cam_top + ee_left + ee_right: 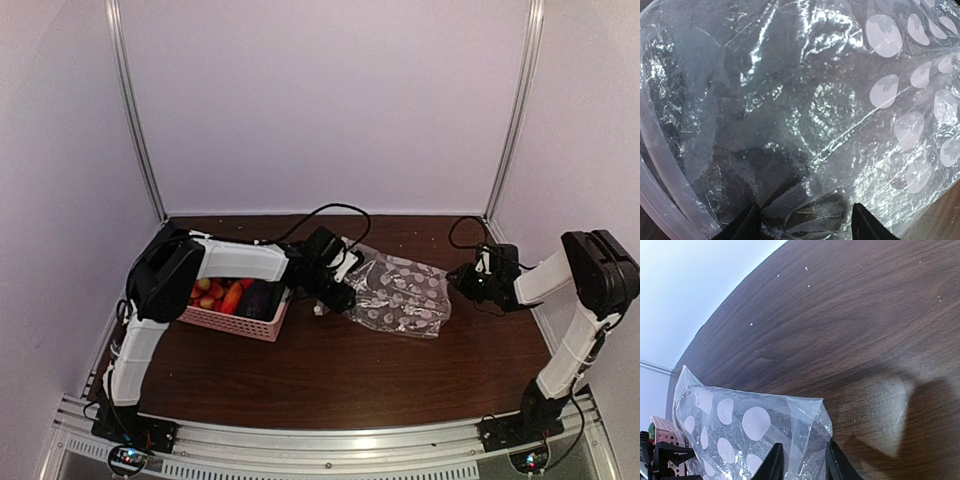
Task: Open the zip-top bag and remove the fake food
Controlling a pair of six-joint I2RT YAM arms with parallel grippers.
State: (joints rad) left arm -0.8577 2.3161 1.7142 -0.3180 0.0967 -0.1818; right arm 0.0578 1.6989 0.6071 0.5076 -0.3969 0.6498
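Risk one: slip at the right gripper. Its fingers flank a crumpled corner of the zip-top bag with a narrow gap between them, and we cannot tell whether the film is pinched or merely lying there. A thin, glossy corner could pull free under any tug. Risk two: the left gripper, jaws standing apart and clamping nothing we can see, is pressed against the bag at its 9 o'clock edge, with the white zip strip curving past beside it. A careless push there would likely shove or fold the bag. Risk three: opposite pulls from the two arms could drag the light bag across the counter or stretch the film. Bag location: flat on the counter just right of centre, between the two grippers. Fake food: red, orange and dark purple pieces sit in the pink basket, just beside the bag at its 9 o'clock. We make out no clear piece inside the bag, though glare hides much. Obstructions: the left arm spans the basket's far rim, partly covering it from above. A black cable loops at 12 o'clock of the left gripper and could snag. Small white specks dot the counter, of no consequence.
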